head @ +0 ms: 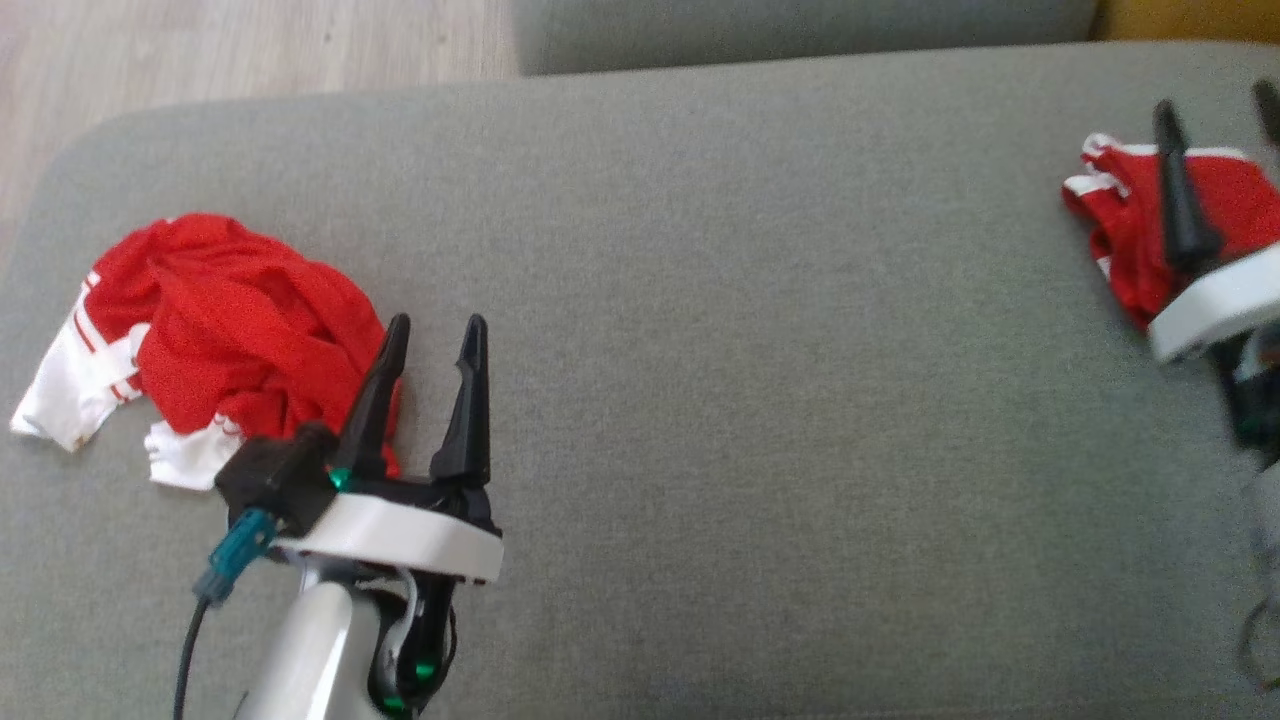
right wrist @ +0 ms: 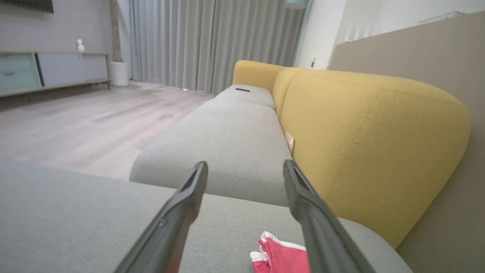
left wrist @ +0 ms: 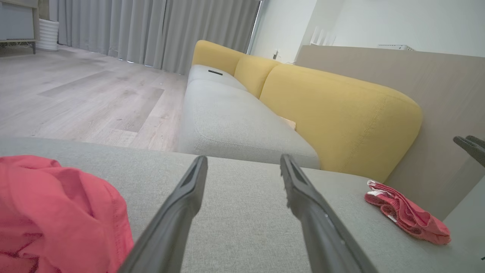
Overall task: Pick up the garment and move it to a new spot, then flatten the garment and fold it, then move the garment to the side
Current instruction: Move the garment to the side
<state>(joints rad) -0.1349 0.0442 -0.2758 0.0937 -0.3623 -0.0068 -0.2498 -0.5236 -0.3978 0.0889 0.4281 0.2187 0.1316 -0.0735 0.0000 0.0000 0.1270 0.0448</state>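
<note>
Looking down from our head, we see a broad grey upholstered seat [head: 760, 330] under both our arms. Beyond it, in our wrist views, a second grey seat cushion [left wrist: 227, 113] runs away along a yellow backrest [left wrist: 341, 113]. A pale wooden floor [left wrist: 75, 94] lies to one side and grey curtains [left wrist: 151, 30] hang at the far wall.

The red shirt [head: 230, 320] lies crumpled in a heap near the left end of the seat, its white sleeves with red stripes spilling out toward the left edge. A smaller red garment [head: 1125, 235] with white trim lies folded near the right end, well apart from the shirt.

Our left gripper [head: 437, 325] sits at the shirt's right edge, its fingers spread with nothing between them. In the head view one finger crosses in front of the red cloth, and in the left wrist view the shirt lies just outside that finger. Our right gripper [head: 1215, 97] hangs over the smaller garment, fingers likewise apart and empty, blurred in the head view.
</note>
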